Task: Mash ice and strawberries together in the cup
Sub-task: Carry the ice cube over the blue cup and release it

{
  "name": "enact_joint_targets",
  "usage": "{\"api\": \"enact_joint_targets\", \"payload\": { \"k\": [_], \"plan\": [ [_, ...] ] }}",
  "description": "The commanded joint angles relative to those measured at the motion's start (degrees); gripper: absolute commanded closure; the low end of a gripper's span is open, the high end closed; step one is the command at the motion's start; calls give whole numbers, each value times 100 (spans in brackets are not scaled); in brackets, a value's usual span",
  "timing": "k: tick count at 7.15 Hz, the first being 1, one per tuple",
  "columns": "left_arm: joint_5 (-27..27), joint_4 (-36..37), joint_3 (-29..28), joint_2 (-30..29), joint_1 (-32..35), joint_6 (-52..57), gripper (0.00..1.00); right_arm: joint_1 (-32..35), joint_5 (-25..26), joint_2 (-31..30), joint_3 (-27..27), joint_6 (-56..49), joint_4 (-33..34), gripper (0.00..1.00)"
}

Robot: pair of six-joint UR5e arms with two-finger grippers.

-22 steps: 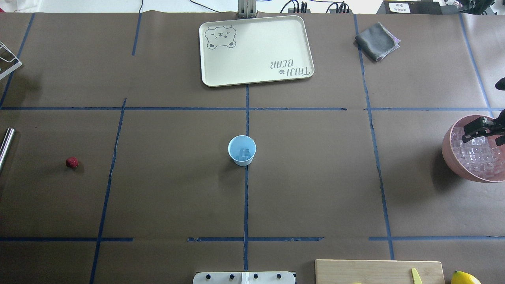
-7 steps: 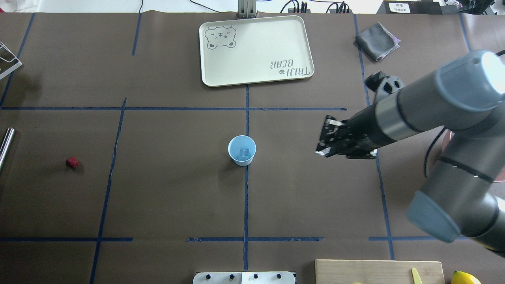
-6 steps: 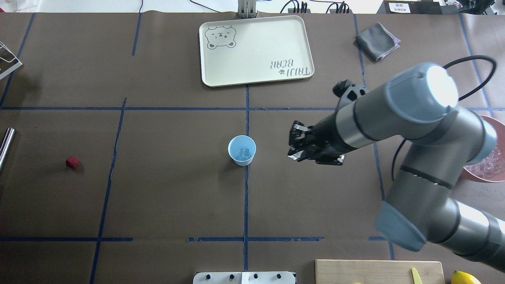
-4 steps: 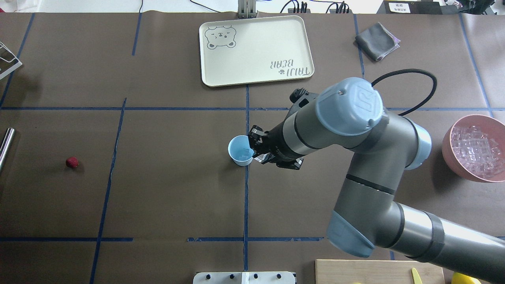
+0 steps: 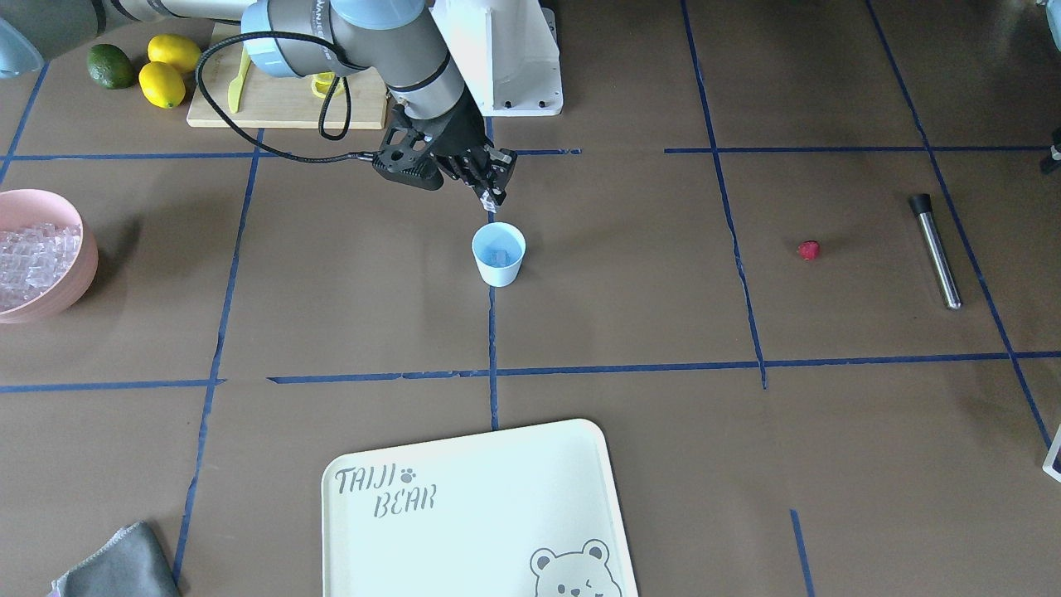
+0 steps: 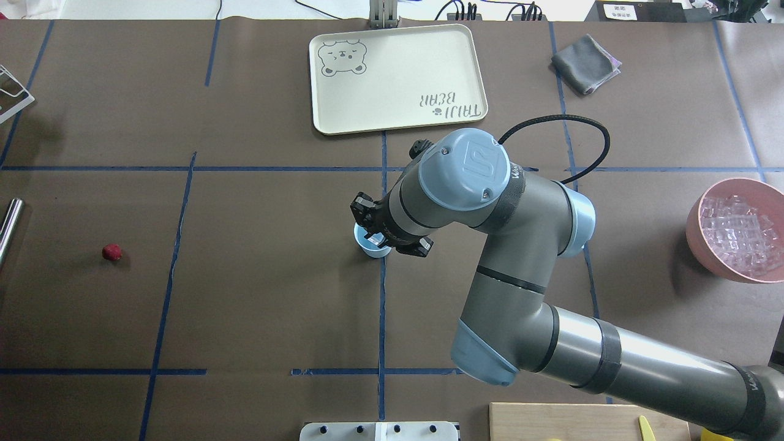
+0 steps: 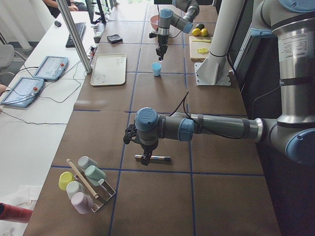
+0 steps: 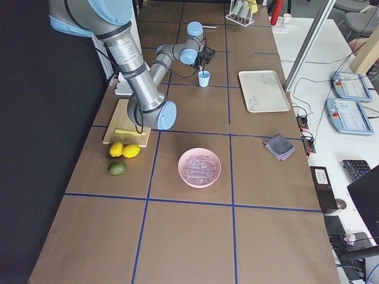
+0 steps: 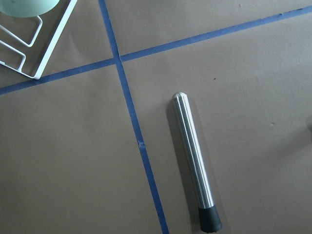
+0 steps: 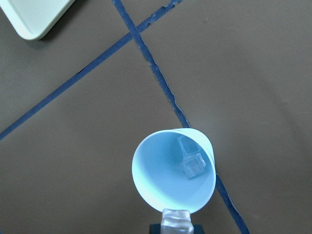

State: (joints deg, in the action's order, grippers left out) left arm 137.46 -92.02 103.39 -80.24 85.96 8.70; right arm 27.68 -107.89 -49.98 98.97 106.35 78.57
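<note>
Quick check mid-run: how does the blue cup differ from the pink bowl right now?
The cup is pale blue and small; the bowl is pink and much larger. The cup holds two ice cubes; the bowl is heaped with ice. The cup sits mid-table below the right gripper, which grips a third cube; the bowl stands apart toward the robot's right. Both are upright, open-topped and hold ice.

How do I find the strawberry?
Start at the blue cup mid-table. Look toward the silver rod lying on the robot's left. Just short of it, alone on the brown paper, sits the strawberry: the only tiny red thing.
</note>
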Motion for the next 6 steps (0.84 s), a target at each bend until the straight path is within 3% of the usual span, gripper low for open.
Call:
{"api": "enact_joint_targets", "payload": {
  "k": [1, 2, 3, 4, 5, 6],
  "plan": [
    [0, 0, 15, 0, 0, 0, 0, -9, 207, 155, -290, -17, -8, 99],
    [0, 0, 15, 9, 0, 0, 0, -9, 207, 156, -308, -17, 0, 96],
    [0, 0, 15, 9, 0, 0, 0, -9, 216, 156, -325, -17, 0, 80],
    [0, 0, 15, 9, 0, 0, 0, -9, 216, 156, -326, -17, 0, 61],
    [0, 0, 15, 9, 0, 0, 0, 0, 216, 156, -343, -17, -8, 35],
    [0, 0, 15, 9, 0, 0, 0, -8, 216, 164, -343, -17, 0, 22]
  ]
}}
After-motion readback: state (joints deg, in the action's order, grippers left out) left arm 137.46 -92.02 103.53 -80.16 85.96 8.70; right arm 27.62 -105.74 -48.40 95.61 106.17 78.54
